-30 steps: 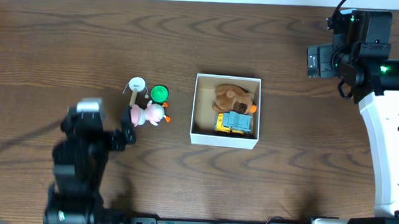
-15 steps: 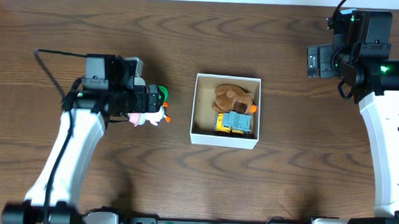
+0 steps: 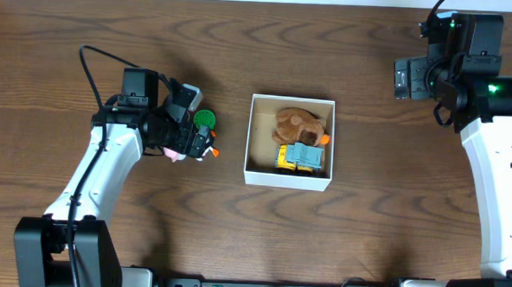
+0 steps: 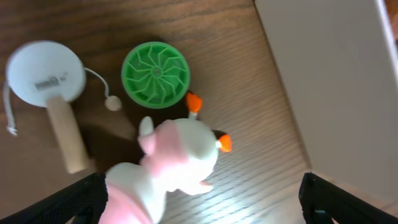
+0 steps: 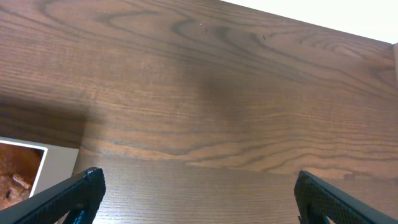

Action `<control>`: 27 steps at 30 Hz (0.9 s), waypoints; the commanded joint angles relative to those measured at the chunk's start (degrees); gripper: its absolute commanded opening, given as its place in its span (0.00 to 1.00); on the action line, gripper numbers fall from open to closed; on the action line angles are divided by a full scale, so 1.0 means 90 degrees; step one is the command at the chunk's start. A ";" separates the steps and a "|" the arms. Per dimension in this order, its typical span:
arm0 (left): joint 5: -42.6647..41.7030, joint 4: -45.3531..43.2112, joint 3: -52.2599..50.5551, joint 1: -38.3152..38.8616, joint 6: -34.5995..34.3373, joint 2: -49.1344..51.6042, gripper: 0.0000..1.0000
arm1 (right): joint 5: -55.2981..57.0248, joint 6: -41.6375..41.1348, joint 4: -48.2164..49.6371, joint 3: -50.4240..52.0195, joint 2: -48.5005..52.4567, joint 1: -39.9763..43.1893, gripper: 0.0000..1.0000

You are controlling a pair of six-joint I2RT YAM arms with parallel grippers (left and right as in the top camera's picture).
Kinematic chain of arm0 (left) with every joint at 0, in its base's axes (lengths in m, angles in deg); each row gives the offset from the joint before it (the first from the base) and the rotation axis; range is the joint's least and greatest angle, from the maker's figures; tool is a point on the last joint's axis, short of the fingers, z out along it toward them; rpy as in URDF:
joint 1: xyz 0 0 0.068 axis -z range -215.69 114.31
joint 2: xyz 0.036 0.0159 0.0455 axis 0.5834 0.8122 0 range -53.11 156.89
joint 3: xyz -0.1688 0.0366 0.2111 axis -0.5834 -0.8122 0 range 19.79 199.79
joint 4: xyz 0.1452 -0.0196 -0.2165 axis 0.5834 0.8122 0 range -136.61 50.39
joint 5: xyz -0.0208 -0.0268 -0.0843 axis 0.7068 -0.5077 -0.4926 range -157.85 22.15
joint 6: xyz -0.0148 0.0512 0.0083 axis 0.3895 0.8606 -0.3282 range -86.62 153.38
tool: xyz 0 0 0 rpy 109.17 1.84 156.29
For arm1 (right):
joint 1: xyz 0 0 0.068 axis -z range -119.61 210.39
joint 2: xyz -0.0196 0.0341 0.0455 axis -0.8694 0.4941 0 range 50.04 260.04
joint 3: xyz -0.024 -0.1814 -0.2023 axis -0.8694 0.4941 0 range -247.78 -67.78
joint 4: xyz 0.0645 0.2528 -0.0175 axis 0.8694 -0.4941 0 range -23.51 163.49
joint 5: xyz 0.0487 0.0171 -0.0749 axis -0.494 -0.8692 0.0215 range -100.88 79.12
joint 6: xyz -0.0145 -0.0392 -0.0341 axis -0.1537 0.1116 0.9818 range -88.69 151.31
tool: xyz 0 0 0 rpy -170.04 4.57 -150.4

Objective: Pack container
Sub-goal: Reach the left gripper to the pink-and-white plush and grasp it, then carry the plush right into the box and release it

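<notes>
Having swung inward, the left gripper (image 4: 205, 200) hovers spread wide, empty, over the pink-and-white plush toy (image 4: 177, 155), ready to straddle it beside the square white-walled cardboard container (image 3: 285, 178) at centre. Right gripper (image 5: 196, 198) hangs parted, empty, parked clear.

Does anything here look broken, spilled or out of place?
Nothing looks damaged or spilled. The pink-and-white plush, green disc and white drum toy lie in a loose cluster left of the container, not yet packed.
</notes>
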 commanded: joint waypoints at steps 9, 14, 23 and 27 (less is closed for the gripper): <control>0.0729 -0.0097 0.0083 -0.0017 0.1710 0.0726 0.78 | 0.0017 -0.0068 0.0010 -0.0032 -0.0041 0.0019 0.99; 0.0879 -0.0102 0.0083 -0.0017 0.1710 0.1231 0.65 | 0.0017 -0.0068 0.0010 -0.0032 -0.0041 0.0019 0.99; 0.0879 -0.0095 0.0083 -0.0017 0.1702 0.1530 0.28 | 0.0017 -0.0068 0.0010 -0.0032 -0.0041 0.0019 0.99; 0.0874 -0.0024 0.0085 -0.0015 0.1394 0.1382 0.06 | 0.0017 -0.0068 0.0010 -0.0032 -0.0041 0.0019 0.99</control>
